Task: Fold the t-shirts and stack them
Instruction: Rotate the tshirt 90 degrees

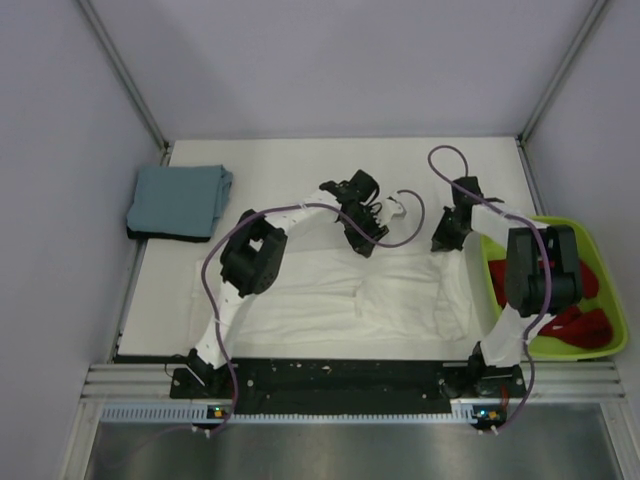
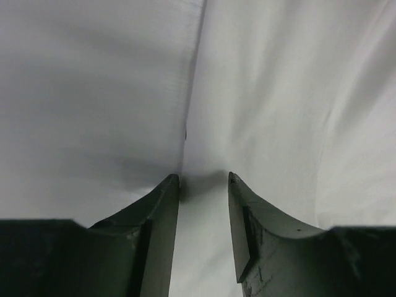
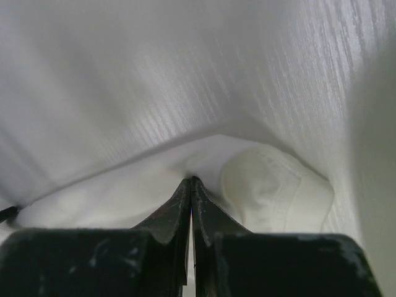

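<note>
The white t-shirt (image 1: 340, 295) lies spread mid-desk (image 1: 300, 160). Right pincer (image 3: 190, 180) is clenched on its 12 o'clock hem; left pincer (image 2: 204, 179) is parted at the edge. Close the left firmly, then lift both evenly.

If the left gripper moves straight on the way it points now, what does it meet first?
Most likely the large white cloth t-shirt: it lies right beyond the open jaws of the left gripper, though depth is unclear.
</note>
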Motion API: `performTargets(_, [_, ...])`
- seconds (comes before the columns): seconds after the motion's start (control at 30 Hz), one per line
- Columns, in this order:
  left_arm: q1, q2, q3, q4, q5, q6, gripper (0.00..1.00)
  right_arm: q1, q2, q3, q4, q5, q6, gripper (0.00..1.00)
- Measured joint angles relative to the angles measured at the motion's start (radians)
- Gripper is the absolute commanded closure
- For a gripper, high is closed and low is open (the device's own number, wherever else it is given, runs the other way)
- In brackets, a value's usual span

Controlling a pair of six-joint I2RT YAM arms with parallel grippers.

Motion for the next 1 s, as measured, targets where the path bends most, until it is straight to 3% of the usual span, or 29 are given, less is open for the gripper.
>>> performTargets(0.13, [0.023, -0.031, -0.005, -0.021, -0.042, 0.033, 0.45, -0.004, 0.08, 0.105, -0.037, -0.001, -0.013, 1.0])
performTargets(0.27, [0.076, -0.125, -0.02, -0.045, -0.079, 0.072, 0.45, -0.003, 0.234, 0.317, -0.06, 0.002, -0.015, 1.0])
performTargets(0.43, [0.229, -0.338, -0.097, -0.074, -0.132, 0.109, 0.53, -0.005, 0.536, 0.768, -0.081, -0.061, -0.013, 1.0])
performTargets(0.53, [0.365, -0.454, -0.187, -0.097, -0.162, 0.124, 0.62, -0.009, 0.697, 1.016, -0.077, -0.153, -0.005, 0.99])
performTargets(0.63, [0.506, -0.552, -0.342, -0.112, -0.217, 0.14, 0.68, -0.011, 0.75, 1.121, -0.092, -0.216, -0.008, 0.88])
performTargets(0.8, [0.584, -0.599, -0.578, -0.142, -0.278, 0.165, 0.75, -0.013, 0.671, 1.121, -0.095, -0.266, -0.075, 0.86])
performTargets(0.9, [0.58, -0.606, -0.683, -0.142, -0.305, 0.177, 0.8, -0.013, 0.486, 0.932, -0.093, -0.244, -0.111, 1.0])
performTargets(1.0, [0.576, -0.609, -0.753, -0.126, -0.346, 0.18, 0.82, -0.013, 0.267, 0.703, -0.097, -0.205, -0.126, 1.0])
